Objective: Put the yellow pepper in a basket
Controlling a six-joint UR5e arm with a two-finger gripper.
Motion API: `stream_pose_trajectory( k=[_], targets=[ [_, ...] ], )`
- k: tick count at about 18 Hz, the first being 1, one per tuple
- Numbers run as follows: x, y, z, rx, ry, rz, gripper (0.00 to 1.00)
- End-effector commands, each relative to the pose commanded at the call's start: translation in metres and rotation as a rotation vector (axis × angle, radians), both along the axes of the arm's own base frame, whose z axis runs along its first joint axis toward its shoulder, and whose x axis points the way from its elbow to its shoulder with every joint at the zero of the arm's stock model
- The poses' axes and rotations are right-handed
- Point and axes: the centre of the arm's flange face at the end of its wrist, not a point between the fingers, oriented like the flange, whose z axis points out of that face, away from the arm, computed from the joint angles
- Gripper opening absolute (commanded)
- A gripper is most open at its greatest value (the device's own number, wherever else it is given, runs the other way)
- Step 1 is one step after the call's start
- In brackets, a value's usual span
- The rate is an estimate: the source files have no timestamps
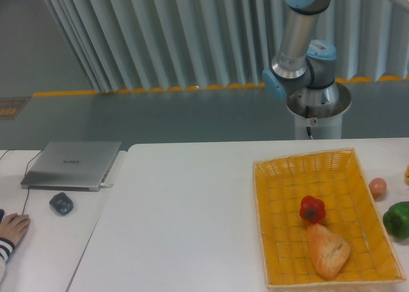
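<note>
The yellow pepper is barely on show: just a sliver of yellow (pixel 407 174) at the right edge of the frame, near the table's right edge, beyond the basket's far right corner. That may be it, but too little shows to say which way it points or how its long axis runs. The basket (pixel 275 170) sits on the right half of the white table (pixel 185 209), long side running from the far edge toward the near edge, and it already holds a red pepper (pixel 312 209) around its middle and a bread roll (pixel 328 250) just beside it toward the near right corner. Outside the basket's right wall, a small pinkish fruit (pixel 378 188) and a green pepper (pixel 397 219) lie near the table's right edge. Of the robot arm (pixel 300 43) only the base and lower joints show behind the far edge; the gripper is out of frame, so how far it is open, or what it holds, can't be told. My read: the reach for the pepper is in hand, nothing delivered yet. Next comes a grasp at the right edge, then a lift over the basket's right wall to a free patch of wicker. On the left, a laptop (pixel 73 164), a mouse (pixel 61 203) and someone's hand (pixel 13 227).
</note>
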Motion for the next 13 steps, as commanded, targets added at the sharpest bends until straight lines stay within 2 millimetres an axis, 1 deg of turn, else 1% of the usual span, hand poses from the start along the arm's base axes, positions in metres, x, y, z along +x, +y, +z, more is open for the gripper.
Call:
stream_pose_trajectory(
  k=[2,4,5,8,11,12,13],
  targets=[
    [-0.002,-0.003,-0.003,-0.009,-0.001,0.008,1.0],
    [-0.003,-0.019,-0.016,-0.01,-0.029,0.03,1.0],
    [-0.002,-0.026,-0.015,-0.005,-0.031,0.049,1.0],
    [0.002,-0.029,-0.018,0.008,-0.041,0.054,1.0],
    [0.002,-0.043,-0.039,0.076,-0.065,0.084,1.0],
    [0.003,-0.049,-0.042,0.095,-0.067,0.097,1.0],
    [0.004,-0.053,-0.034,0.104,-0.054,0.103,1.0]
  ],
)
